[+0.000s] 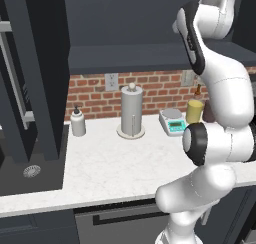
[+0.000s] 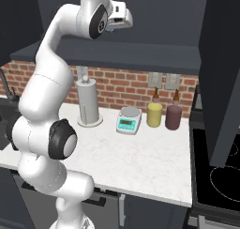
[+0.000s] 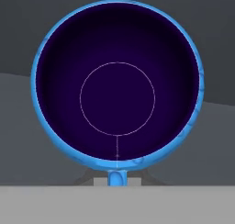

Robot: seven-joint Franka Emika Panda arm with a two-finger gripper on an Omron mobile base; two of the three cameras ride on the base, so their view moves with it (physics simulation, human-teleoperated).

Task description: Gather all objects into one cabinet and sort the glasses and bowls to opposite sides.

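Up close, blue cup (image 3: 117, 21) w/ dark inside; end effector (image 2: 121, 18) state unclear; no legible writing.

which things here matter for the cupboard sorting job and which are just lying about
Job things: blue cup, close in front of the hand; upper cupboard.

Lying about: paper towel roll, soap bottle, kitchen scale, yellow bottle, maroon bottle.

Arm (image 2: 51, 87) raised high (tool unreadable)
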